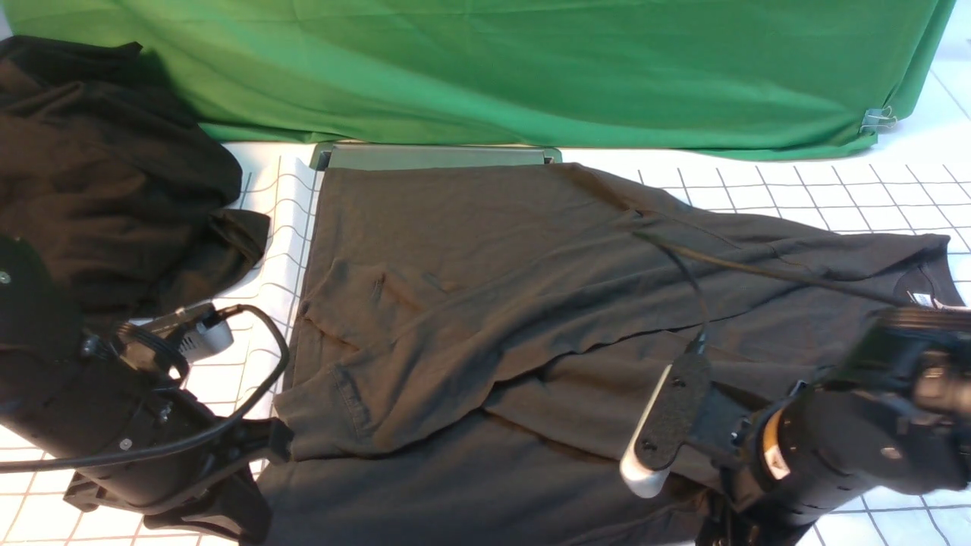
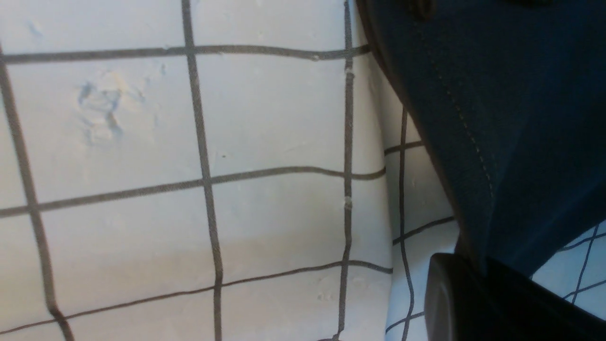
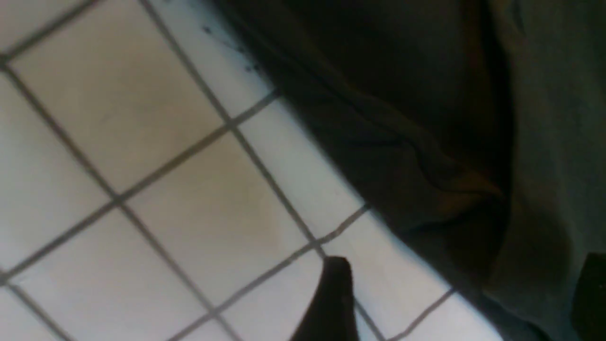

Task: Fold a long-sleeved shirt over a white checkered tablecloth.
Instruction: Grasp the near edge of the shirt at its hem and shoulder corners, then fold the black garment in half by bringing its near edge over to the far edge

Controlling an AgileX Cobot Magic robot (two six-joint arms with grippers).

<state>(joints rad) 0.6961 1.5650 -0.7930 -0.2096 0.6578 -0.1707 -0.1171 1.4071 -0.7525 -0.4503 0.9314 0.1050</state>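
Green cloth (image 1: pixel 485 68) backs the counter, whose checked tablecloth (image 1: pixel 834 189) carries the shirt (image 1: pixel 485 258) spread across its middle, collar to the robot's right, one part laid over itself. The near edge seems to be the one being gathered for a fold: the left tool (image 1: pixel 273 446) is clamped on the hem, so the right tool (image 3: pixel 461 293), fingers wide, should bite fully over its edge before both lift level, keeping the cloth taut. The wrist views show the stitched hem entering the left grip and the right fingers astride the cloth edge; from the front only the right fingers are largely hidden.
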